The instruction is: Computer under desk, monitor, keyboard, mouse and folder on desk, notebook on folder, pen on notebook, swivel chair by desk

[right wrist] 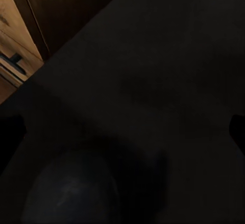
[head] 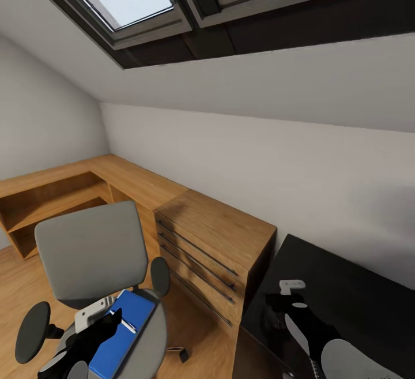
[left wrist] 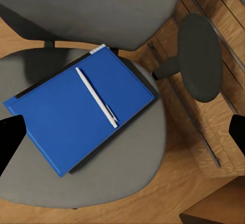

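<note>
Blue folder (left wrist: 76,114) on swivel chair (left wrist: 127,168) seat, pen (left wrist: 96,97) atop, left gripper (left wrist: 122,132) spread above, right gripper's (right wrist: 122,132) state unclear

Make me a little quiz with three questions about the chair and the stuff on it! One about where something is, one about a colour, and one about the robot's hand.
1. Where does the slim white pen lie?
A. on the bright-blue flat folder
B. on the wooden floor
C. on the light-wood dresser

2. What colour is the seat of the upholstered swivel chair?
A. red
B. grey
C. green

3. How is the left gripper over the chair?
A. shut on the pen
B. shut on the folder
C. open, holding nothing

Answers:
1 A, the pen rests diagonally across the folder's cover.
2 B, grey cushion shows all around the folder.
3 C, in the left wrist view its dark fingertips sit wide apart at the picture's edges, with nothing between them.
</note>
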